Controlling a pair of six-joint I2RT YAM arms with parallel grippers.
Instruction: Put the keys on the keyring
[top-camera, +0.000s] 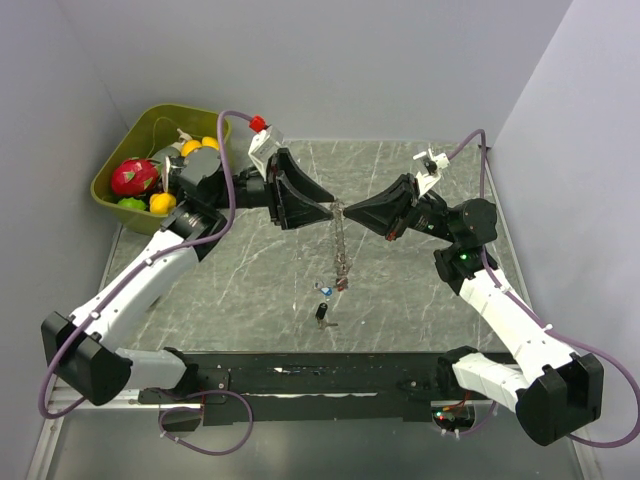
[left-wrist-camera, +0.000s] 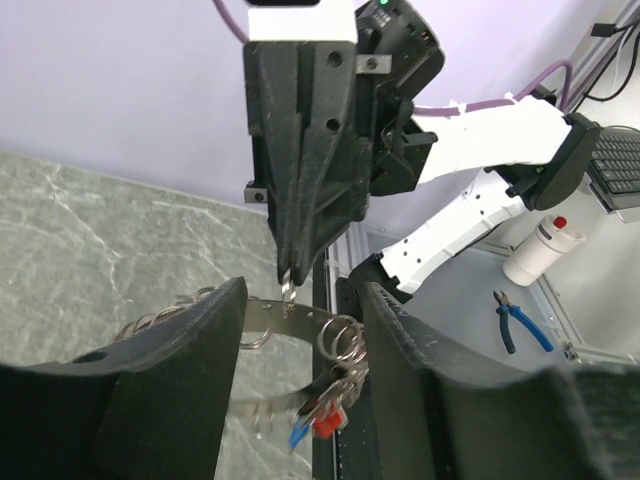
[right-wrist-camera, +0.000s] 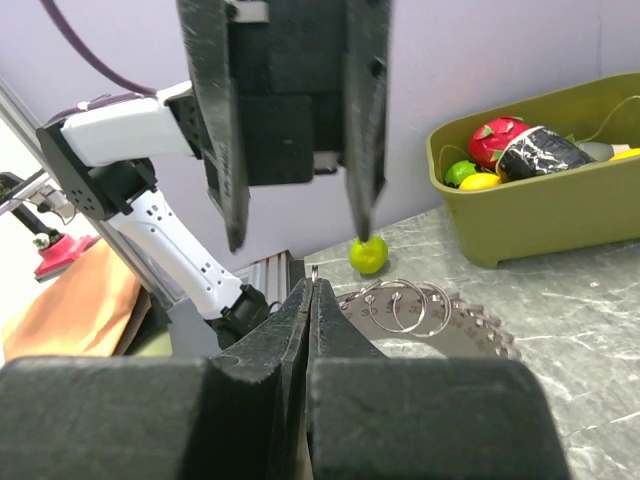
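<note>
Top external: right gripper (top-camera: 347, 212) had jaws clamped on the keyring (top-camera: 342, 245) rim; left gripper (top-camera: 327, 211) had jaws apart around it. Keyring looked light, stiff, slippery; best pinched on bare wire.

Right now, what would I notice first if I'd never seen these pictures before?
The left arm and right arm meet nose to nose above mid-table, the keyring dangling between them: left jaws open, right jaws pinched shut on it. Then the green bin of bright fruit in the far left corner.

Table (top-camera: 230, 280) grey, white-veined; bin (top-camera: 165, 120) olive; keyring (right-wrist-camera: 470, 330) silver; keys (left-wrist-camera: 318, 425) blue, red heads.
</note>
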